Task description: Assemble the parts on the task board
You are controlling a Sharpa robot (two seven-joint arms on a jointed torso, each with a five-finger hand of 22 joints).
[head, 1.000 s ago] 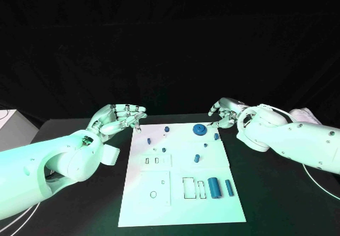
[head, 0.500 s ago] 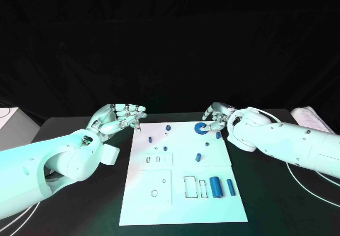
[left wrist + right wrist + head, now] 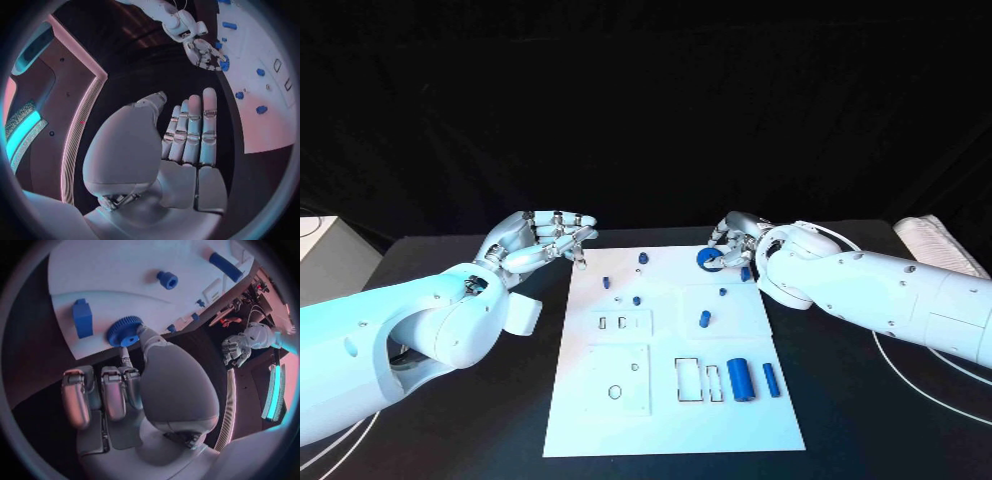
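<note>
Blue gear (image 3: 710, 259) touches right hand's (image 3: 740, 240) fingertips; left hand (image 3: 538, 240) curled, holding nothing.

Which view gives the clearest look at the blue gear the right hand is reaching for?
The right wrist view: the blue gear sits close, its toothed rim plain, at the task board edge, with the right hand at it. In the head view and left wrist view the hand partly hides it.

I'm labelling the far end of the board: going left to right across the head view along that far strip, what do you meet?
Left hand → small blue peg → blue gear → right hand → folded white cloth.
</note>
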